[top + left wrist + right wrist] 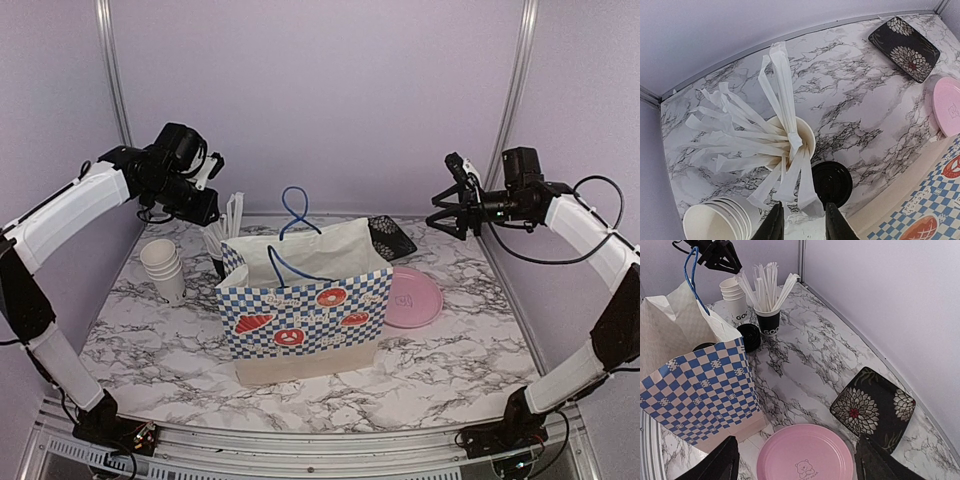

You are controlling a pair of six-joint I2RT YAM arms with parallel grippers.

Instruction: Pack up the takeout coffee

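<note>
The blue-checked paper bag (300,320) is found upright with its mouth open. A dark lid (702,346) is glimpsed inside, judged to be one coffee already packed. The second takeout coffee cup (832,182) is stood on the table just behind the bag, beside the black cup of wrapped straws (769,322). It is judged thin-walled, crushable and spill-prone, and best taken around the side wall below the lid. The left gripper (803,210) is held by the tips of the straws, narrowly parted, with nothing clamped. The right gripper (797,445) is spread wide and empty.
</note>
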